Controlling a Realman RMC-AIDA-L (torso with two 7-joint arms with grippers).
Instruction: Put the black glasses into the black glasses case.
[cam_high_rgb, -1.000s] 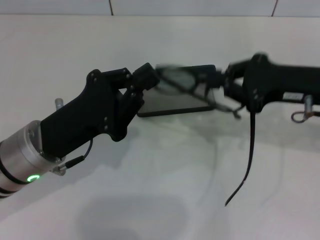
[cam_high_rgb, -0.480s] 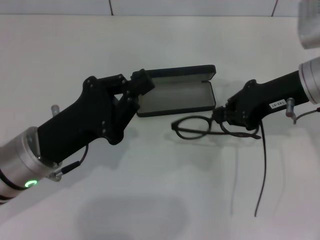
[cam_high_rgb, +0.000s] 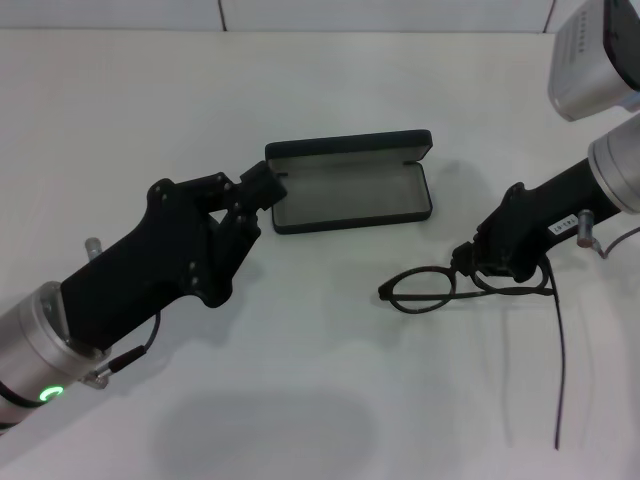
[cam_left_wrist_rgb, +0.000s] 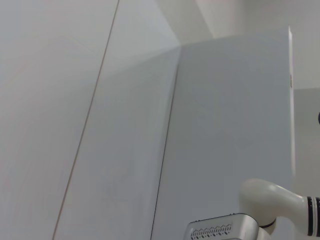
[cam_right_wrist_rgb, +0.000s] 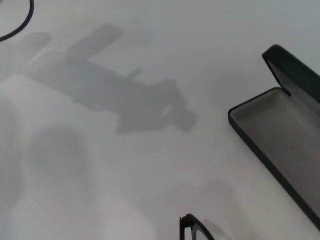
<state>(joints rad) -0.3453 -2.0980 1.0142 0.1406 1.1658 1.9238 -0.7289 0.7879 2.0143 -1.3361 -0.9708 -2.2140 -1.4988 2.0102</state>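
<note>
Right pincer (cam_high_rgb: 466, 262): closed narrow on the black glasses (cam_high_rgb: 440, 285) at the bridge, so one lens sticks out, toward the robot's left, and the frame stays level for a flat drop into the tray.

Black glasses: low over the white desk (cam_high_rgb: 330, 400), or touching it; I cannot tell which. They sit in front of the right pincer and well short of the case. In the right wrist view only a corner of the frame (cam_right_wrist_rgb: 192, 227) shows.

Black glasses case (cam_high_rgb: 350, 185): lies open on the desk, grey lining up and lid tipped back at the far side, ready to receive. It is beyond the right pincer and off to its left.

Left pincer (cam_high_rgb: 262, 187): well above the desk, not touching the case, though it looks close to its left end in the head view. Its fingers are closed.

Change from half a second ago: the right pincer and glasses are farther from the case, pulled toward the robot and its right. The left arm has also drawn back a little, and its tip no longer covers the case corner. The case has not moved.
</note>
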